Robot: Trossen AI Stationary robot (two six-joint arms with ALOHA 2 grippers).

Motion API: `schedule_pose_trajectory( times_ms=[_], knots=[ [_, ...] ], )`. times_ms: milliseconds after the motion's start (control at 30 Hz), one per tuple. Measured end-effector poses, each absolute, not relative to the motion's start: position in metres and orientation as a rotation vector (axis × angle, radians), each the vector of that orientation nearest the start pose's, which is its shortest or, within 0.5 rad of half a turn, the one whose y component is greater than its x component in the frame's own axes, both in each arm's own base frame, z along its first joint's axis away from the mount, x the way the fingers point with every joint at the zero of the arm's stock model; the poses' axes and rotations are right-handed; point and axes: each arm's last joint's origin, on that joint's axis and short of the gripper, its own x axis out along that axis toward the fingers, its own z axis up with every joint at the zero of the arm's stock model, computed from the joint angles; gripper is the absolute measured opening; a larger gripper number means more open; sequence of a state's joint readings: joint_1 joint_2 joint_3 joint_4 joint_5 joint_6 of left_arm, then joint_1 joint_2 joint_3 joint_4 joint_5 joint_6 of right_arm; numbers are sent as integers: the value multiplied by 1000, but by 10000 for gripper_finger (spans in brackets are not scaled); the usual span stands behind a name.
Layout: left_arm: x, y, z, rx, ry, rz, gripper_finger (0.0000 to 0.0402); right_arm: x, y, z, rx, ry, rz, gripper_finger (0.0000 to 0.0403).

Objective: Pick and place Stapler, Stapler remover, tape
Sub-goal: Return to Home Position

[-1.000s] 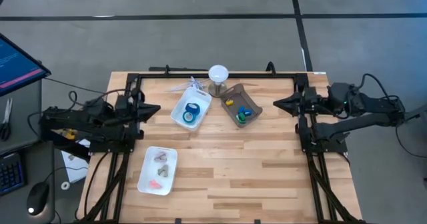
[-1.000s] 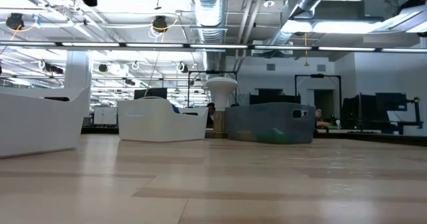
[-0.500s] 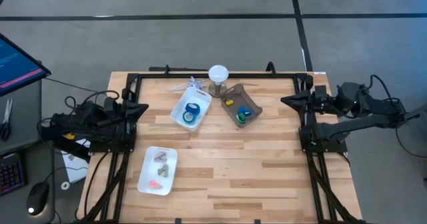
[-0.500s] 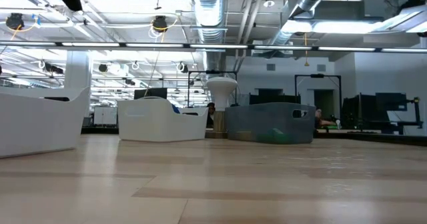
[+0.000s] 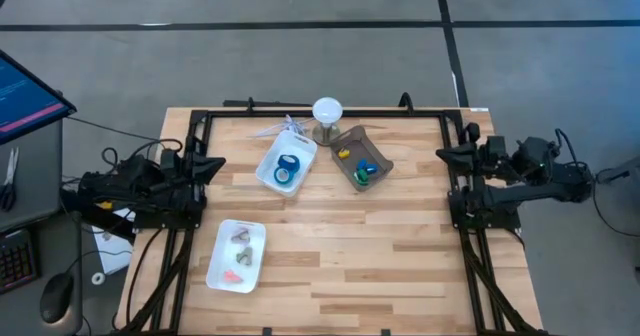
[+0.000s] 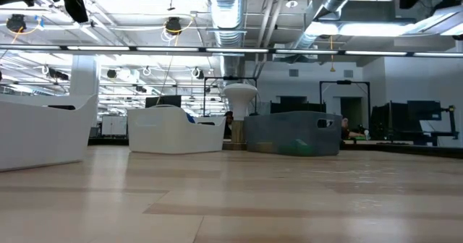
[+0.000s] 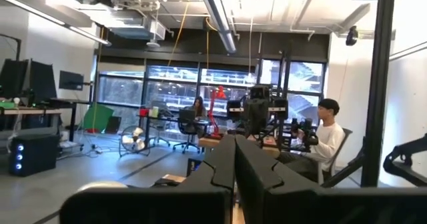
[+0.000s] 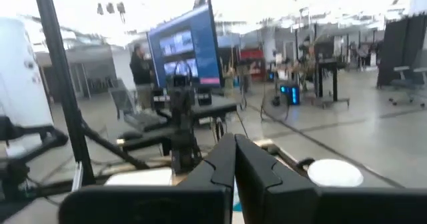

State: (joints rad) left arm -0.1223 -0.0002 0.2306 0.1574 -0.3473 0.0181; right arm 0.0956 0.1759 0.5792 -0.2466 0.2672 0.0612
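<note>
In the high view two blue tape rolls (image 5: pixel 288 168) lie in a white tray (image 5: pixel 268 156) at the table's far middle. A grey tray (image 5: pixel 349 136) beside it holds small yellow, blue and green staplers (image 5: pixel 362 168). A second white tray (image 5: pixel 222 240) nearer the front holds grey and pink stapler removers (image 5: pixel 239 254). My left gripper (image 5: pixel 222 162) is shut and hovers at the table's left edge. My right gripper (image 5: pixel 440 154) is shut and hovers at the right edge. Both point inward, far from the trays. Each wrist view shows its own shut fingers, left (image 7: pixel 235 159) and right (image 8: pixel 235 159).
A white round lamp-like disc (image 5: pixel 327 109) stands on its base behind the two far trays. A black frame (image 5: pixel 300 116) runs along the table's far edge and down both sides. Bare wood spans the near right of the table. People sit in the room beyond.
Both arms have drawn back outward, still shut: my left gripper toward the table's left edge, my right gripper toward the right edge. The trays and their contents have stayed put.
</note>
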Motion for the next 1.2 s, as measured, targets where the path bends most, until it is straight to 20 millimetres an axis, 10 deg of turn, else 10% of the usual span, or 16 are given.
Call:
schedule_pose_trajectory(
  times_ms=[200, 1200],
  knots=[
    [69, 1, 254, -97, -378, 221, 1, 39, -4, 295, 121, -250, -162, 0],
    [76, 1, 229, -30, -107, 220, 1, 89, 3, 195, 72, -51, -84, 0]
  ],
)
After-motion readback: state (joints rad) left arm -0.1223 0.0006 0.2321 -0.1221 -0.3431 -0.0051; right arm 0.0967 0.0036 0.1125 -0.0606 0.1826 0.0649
